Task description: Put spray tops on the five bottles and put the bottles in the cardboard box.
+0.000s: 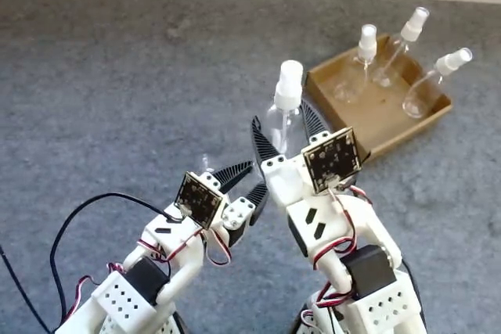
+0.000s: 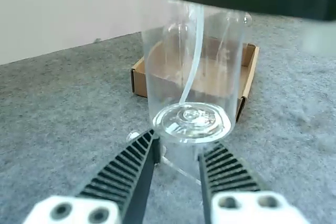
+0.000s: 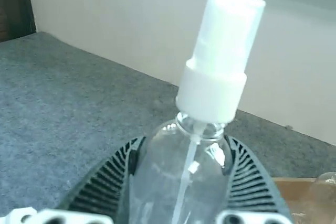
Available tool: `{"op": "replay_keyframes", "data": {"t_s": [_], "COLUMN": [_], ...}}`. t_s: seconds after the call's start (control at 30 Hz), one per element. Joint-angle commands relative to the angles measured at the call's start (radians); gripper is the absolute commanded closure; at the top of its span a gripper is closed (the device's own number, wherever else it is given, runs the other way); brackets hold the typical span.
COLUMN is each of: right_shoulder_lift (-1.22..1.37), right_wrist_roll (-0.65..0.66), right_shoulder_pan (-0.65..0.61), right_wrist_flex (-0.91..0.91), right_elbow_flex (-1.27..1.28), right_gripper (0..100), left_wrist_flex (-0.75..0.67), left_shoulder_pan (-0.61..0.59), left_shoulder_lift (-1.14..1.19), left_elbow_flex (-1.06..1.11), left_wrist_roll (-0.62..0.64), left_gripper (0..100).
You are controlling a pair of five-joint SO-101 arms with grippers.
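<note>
Grey carpet (image 1: 117,76) covered the table; the right claw (image 1: 283,124) clamped a capped bottle (image 3: 178,174), and the left claw (image 1: 255,178) stood narrowly open near its base.

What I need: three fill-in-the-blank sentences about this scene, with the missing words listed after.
1. The cardboard box holds ___ bottles.
2. The right gripper is shut on a clear bottle whose spray top is ___.
3. The table surface under the arms is ___ in colour.

Missing words: three; white; grey.
</note>
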Motion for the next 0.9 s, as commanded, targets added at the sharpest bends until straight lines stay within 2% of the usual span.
{"op": "replay_keyframes", "data": {"t_s": [0.0, 0.37, 0.73, 0.87], "right_shoulder_lift": [0.001, -0.332, -0.298, -0.173], "right_wrist_roll": [-0.002, 0.000, 0.000, 0.000], "right_shoulder_pan": [0.013, 0.042, 0.351, 0.463], "right_wrist_flex": [0.038, 0.038, 0.028, -0.120], "right_elbow_flex": [-0.001, 0.205, 0.225, 0.199], "right_gripper": [87.5, 87.5, 87.2, 87.2], "left_wrist_flex": [-0.044, -0.044, -0.043, -0.031], "left_shoulder_pan": [-0.018, -0.067, -0.070, -0.071], "left_shoulder_lift": [-0.015, -0.015, -0.015, -0.015], "left_elbow_flex": [0.027, 0.027, 0.027, 0.027], "left_wrist_roll": [-0.006, -0.005, -0.006, -0.006], "left_gripper": [93, 93, 93, 93]}}
